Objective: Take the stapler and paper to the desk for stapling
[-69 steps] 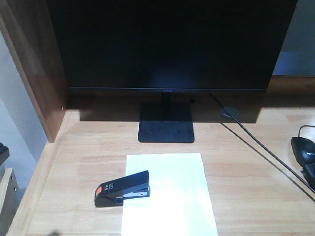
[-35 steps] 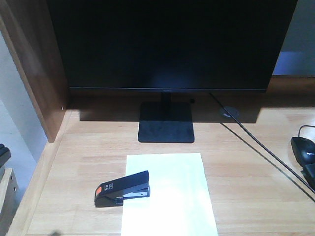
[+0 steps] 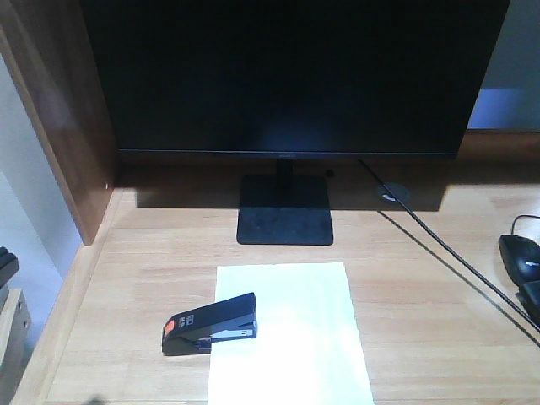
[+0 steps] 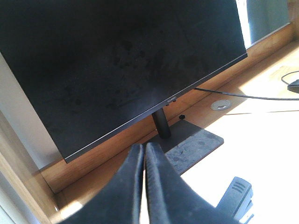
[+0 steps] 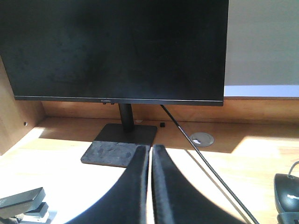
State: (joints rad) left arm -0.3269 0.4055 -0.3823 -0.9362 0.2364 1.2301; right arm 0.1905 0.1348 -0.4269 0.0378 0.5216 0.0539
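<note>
The white paper (image 3: 291,333) lies flat on the light wood desk (image 3: 422,329), in front of the monitor stand. The black stapler (image 3: 209,323) with an orange-red patch rests on the paper's left edge, jaws over the sheet. Only my left gripper shows in the front view, at the far left edge. In the left wrist view my left gripper (image 4: 143,148) is shut and empty, held above the desk, with the stapler's end (image 4: 236,198) at lower right. In the right wrist view my right gripper (image 5: 150,149) is shut and empty above the bright paper, with the stapler (image 5: 21,201) at lower left.
A black monitor (image 3: 291,76) on a square stand (image 3: 285,211) fills the back of the desk. A brown side panel (image 3: 59,126) rises at the left. A thin black cable (image 3: 447,257) runs diagonally to the right. A black mouse (image 3: 520,257) sits at the right edge.
</note>
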